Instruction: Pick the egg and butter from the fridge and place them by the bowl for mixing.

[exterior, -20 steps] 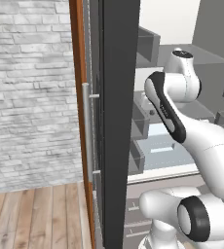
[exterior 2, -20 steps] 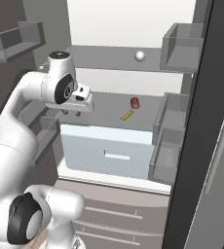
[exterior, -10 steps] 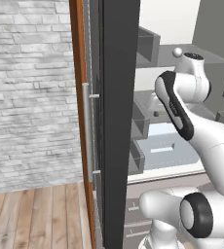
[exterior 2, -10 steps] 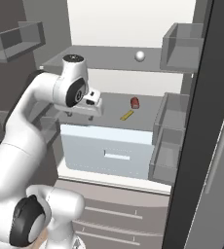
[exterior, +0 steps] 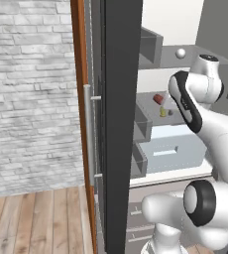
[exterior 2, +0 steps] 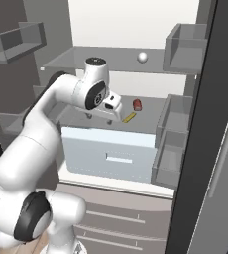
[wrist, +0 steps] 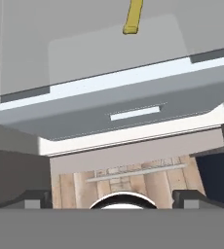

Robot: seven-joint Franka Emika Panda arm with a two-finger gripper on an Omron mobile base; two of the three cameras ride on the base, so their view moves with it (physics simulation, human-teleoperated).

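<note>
While the fridge (exterior 2: pixel 205 149) stands open before me, its dark door (exterior: pixel 118 124) blocks much of the left base view and cuts off the interior's left part. My arm (exterior 2: pixel 41 134) reaches in over the pale grey drawer box (exterior 2: pixel 108 151) beneath the middle shelf, hiding part of that shelf in both base views. My claw (exterior 2: pixel 113 106) hangs above the box's top; its fingers (wrist: pixel 33 198) sit far apart at the hand view's bottom corners, released, nothing between them. A round white item (exterior 2: pixel 142 57), likely the egg, rests on the upper shelf. A small red object (exterior 2: pixel 137 104), too small to identify, lies behind the butter (exterior 2: pixel 129 117), which lies flat on the middle shelf, just beside my claw, untouched.
</note>
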